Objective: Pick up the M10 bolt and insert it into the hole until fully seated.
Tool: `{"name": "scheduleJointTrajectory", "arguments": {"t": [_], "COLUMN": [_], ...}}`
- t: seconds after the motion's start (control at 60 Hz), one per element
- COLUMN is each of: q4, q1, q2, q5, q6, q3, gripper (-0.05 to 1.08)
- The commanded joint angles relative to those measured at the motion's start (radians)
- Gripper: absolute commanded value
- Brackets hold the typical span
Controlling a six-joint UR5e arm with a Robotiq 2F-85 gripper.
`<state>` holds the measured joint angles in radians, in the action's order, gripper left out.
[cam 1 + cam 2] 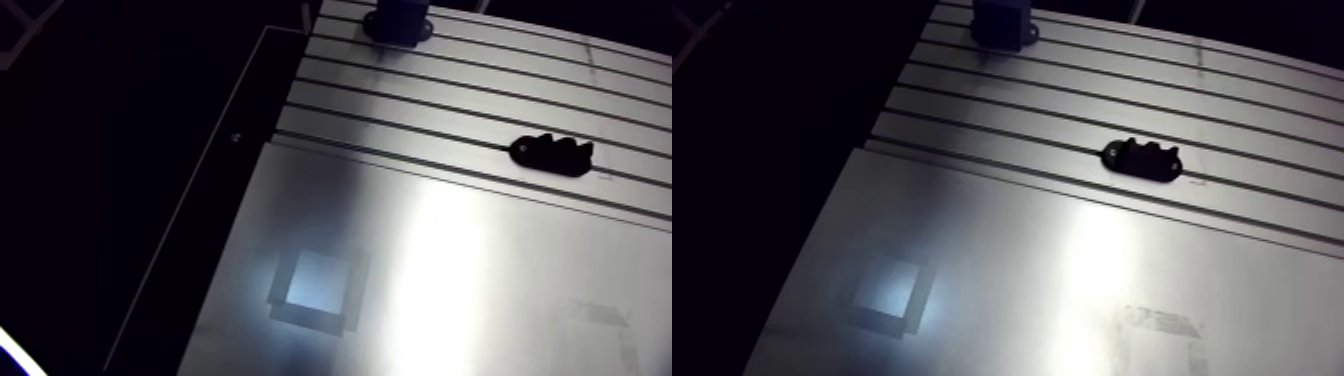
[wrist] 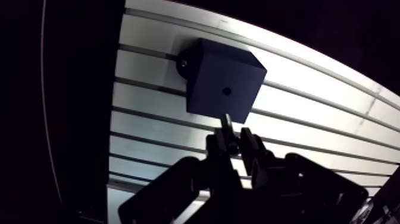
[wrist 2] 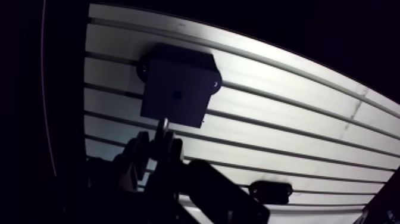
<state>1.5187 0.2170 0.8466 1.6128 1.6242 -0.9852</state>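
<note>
In the wrist view my gripper (image 2: 233, 140) is shut on the M10 bolt (image 2: 226, 124), a thin shank that sticks out past the fingertips. Just ahead of the bolt's tip stands a dark block (image 2: 223, 77) fixed on the slotted table, with a small round hole (image 2: 227, 92) in the face turned to me. The tip sits a little below that hole and short of the face. The arm view shows the same block (image 1: 398, 22) at the far edge of the table, while the gripper itself is out of sight there.
A black bracket-like holder (image 1: 550, 152) lies on the slotted table (image 1: 450, 110), to the right of the block. Nearer, a smooth metal plate (image 1: 450, 280) carries a pale taped square (image 1: 318, 285). The table's left edge (image 1: 215, 170) drops into darkness.
</note>
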Motion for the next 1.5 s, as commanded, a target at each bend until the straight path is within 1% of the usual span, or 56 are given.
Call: {"name": "scheduleJointTrajectory", "arguments": {"t": [0.017,0.233,0.3,0.383,0.417,0.5,0.967,1.5], "q4": [0.004,0.005,0.005,0.009,0.011,0.013,0.013,0.013], "q1": [-0.001,0.001,0.000,-0.001,-0.001,-0.001,0.001,0.001], "q2": [-0.014,-0.022,-0.026,-0.028,-0.031,-0.031,-0.036,-0.057], "q5": [0.006,0.009,0.015,0.015,0.024,0.032,0.032,0.033], "q6": [-0.002,-0.009,-0.010,-0.008,-0.008,-0.010,-0.016,-0.028], "q3": [0.005,0.006,0.007,0.009,0.011,0.006,0.000,0.004], "gripper": [1.08,1.08,1.08,1.08,1.08,1.08,1.08,1.08]}}
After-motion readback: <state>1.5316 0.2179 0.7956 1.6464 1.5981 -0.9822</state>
